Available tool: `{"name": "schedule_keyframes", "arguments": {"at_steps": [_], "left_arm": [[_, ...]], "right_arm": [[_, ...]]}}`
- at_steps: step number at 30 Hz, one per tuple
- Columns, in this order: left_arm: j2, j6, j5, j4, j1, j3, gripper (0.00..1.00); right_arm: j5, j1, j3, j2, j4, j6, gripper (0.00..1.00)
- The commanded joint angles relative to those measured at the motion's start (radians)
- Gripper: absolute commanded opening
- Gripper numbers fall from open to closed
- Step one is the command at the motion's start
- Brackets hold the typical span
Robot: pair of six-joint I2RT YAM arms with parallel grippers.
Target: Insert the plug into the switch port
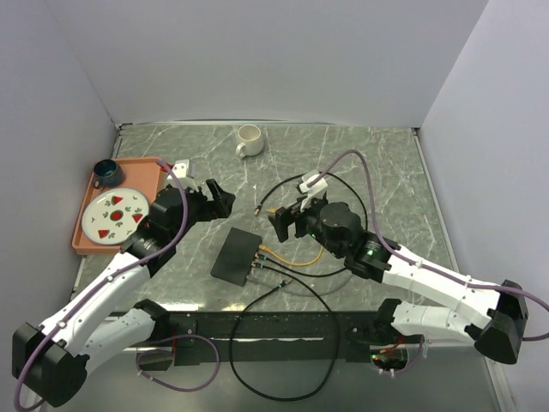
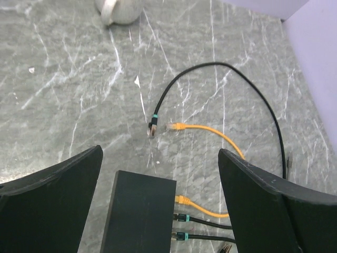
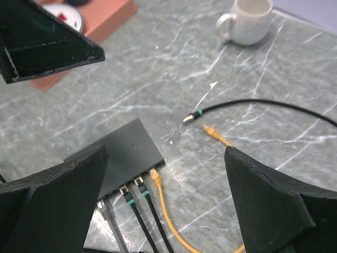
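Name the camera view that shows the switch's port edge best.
Right wrist: the switch turns its port edge toward that camera, with plugged cables visible. Left wrist catches that edge only side-on at the frame bottom; the top view shows it small and distant.

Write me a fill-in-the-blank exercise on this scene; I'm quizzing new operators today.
1. The left pincer and the right pincer both stand ___.
2. The free orange plug lies beside a free plug on a ___ cable.
3. The plate rests in the orange ___.
Missing words: open; black; tray.
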Motion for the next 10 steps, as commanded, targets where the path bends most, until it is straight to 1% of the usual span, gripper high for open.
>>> {"name": "schedule_keyframes", "arguments": {"at_steps": [1, 5, 6, 8, 10], "left_arm": [[-0.058, 0.011, -0.054, 0.027, 0.003, 0.019, 0.97], [-0.112, 0.013, -0.073, 0.043, 0.003, -0.007, 0.97], [-0.121, 0.031, -0.062, 0.047, 0.003, -0.013, 0.97], [-0.159, 0.054, -0.033, 0.099, 0.003, -0.051, 0.97], [-0.182, 0.071, -0.079, 0.139, 0.003, -0.079, 0.97]], "right_arm": [[0.059, -0.004, -0.010, -0.069, -0.014, -0.017, 0.99], [0.100, -0.004, -0.014, -0.096, -0.014, -0.002, 0.99], [0.114, -0.004, -0.013, -0.101, -0.037, 0.003, 0.99], [0.136, -0.004, -0.019, -0.118, -0.028, 0.009, 0.99], [0.172, -0.004, -0.042, -0.139, 0.003, 0.010, 0.99]]}}
